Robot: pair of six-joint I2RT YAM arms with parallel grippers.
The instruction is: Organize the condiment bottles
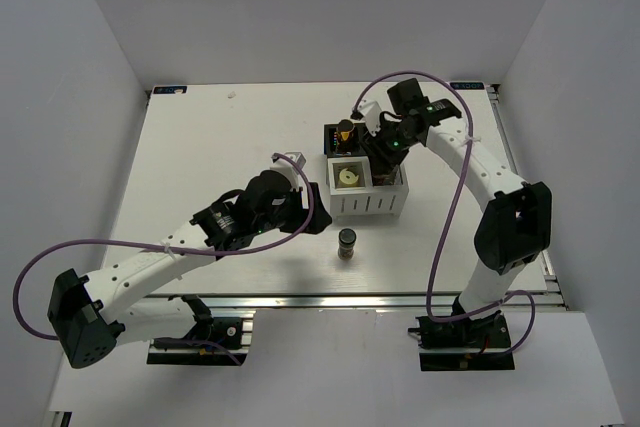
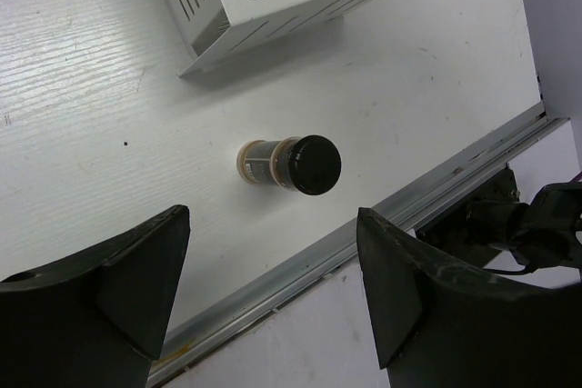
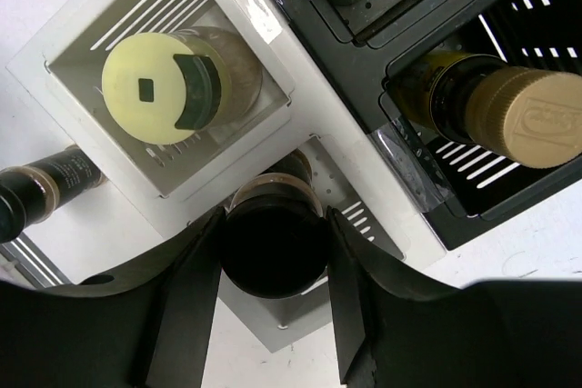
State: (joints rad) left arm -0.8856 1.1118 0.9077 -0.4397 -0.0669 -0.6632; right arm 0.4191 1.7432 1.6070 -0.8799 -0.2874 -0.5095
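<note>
Standing alone on the table (image 1: 200,147), one short brown jar (image 1: 347,243) sits just near of the four-compartment box (image 1: 365,209), bare surface on either side and the near rail (image 2: 300,270) close by; the left fingers (image 2: 118,297) hang wide apart above it, touching nothing. The right fingers (image 3: 186,306) grip a second dark-capped jar (image 3: 273,243) at the mouth of the near right white compartment, close between its walls, beside the cream bottle (image 3: 164,84) in the near left one, with a tall bottle (image 3: 509,111) in a black far compartment.

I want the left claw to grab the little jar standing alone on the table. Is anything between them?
No. In the left wrist view, only bare white table lies between the left gripper and the jar.
</note>
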